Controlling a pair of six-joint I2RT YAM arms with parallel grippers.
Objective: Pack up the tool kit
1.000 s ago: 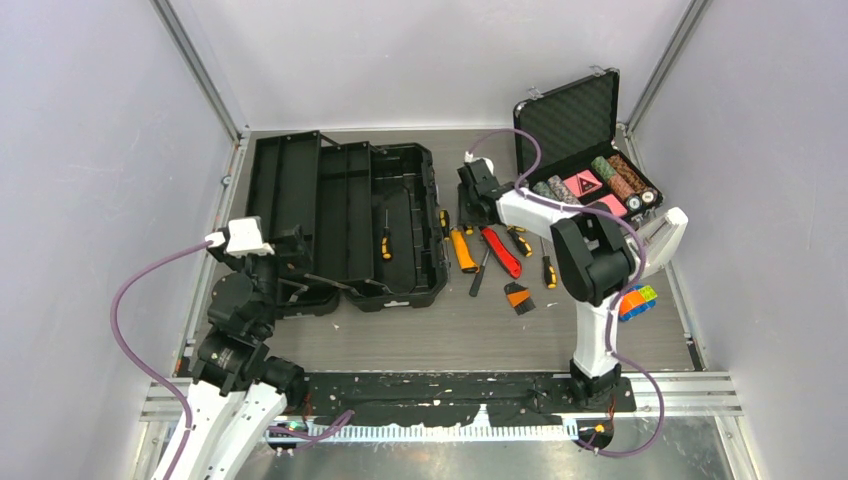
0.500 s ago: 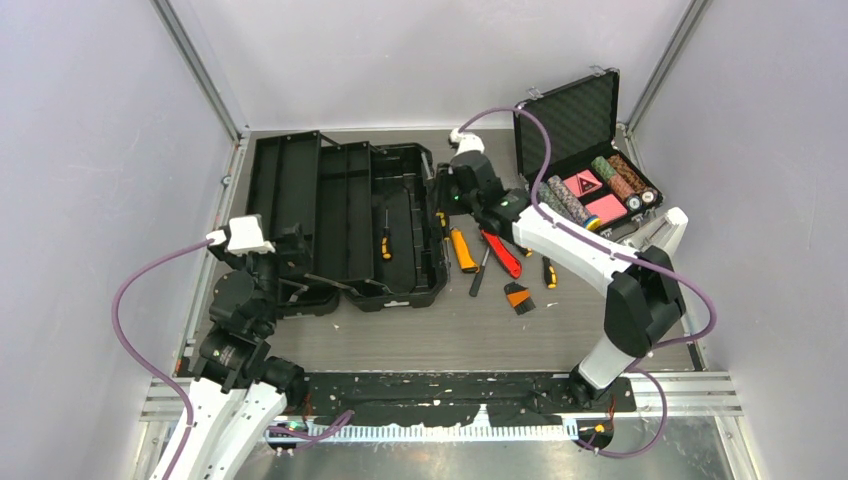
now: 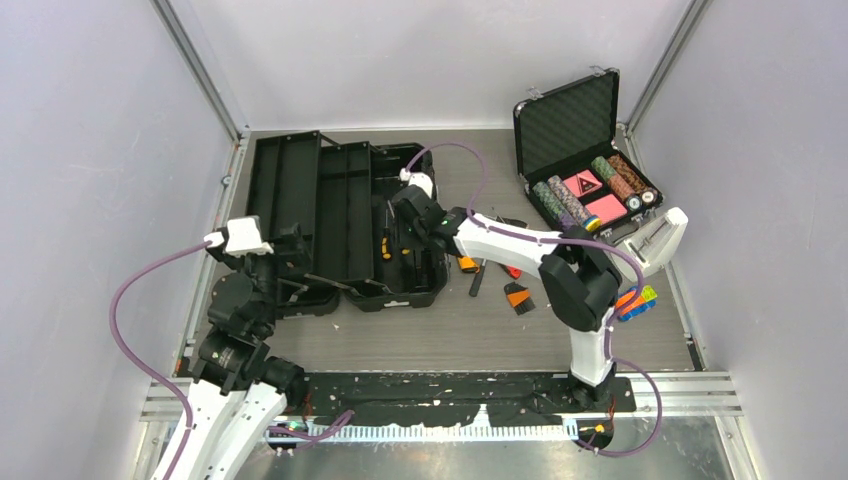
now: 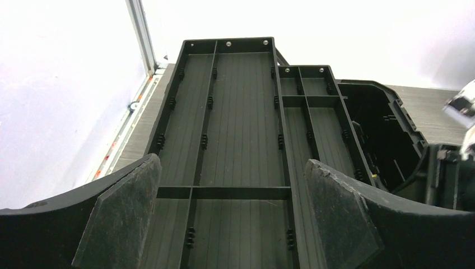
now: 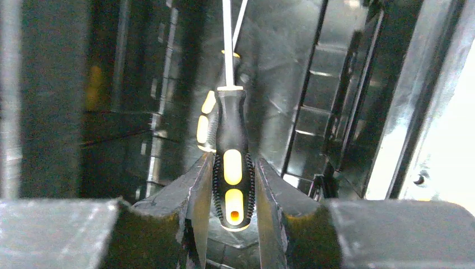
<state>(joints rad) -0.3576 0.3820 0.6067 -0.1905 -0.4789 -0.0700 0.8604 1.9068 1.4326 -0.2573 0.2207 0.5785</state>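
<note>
Jaws of the right gripper (image 5: 232, 188) are being kept clamped on the black-and-yellow handle of a screwdriver (image 5: 233, 162). That tool is being carried leftward from the loose tools (image 3: 515, 295) at the table's (image 3: 450, 335) middle and is now being held over the open toolbox's deep right-hand compartment, seemingly above another screwdriver (image 3: 384, 245) lying inside. Only release is being awaited. Jaws of the left gripper (image 4: 232, 213) are being held wide apart, empty, by the lid (image 4: 241, 140).
</note>
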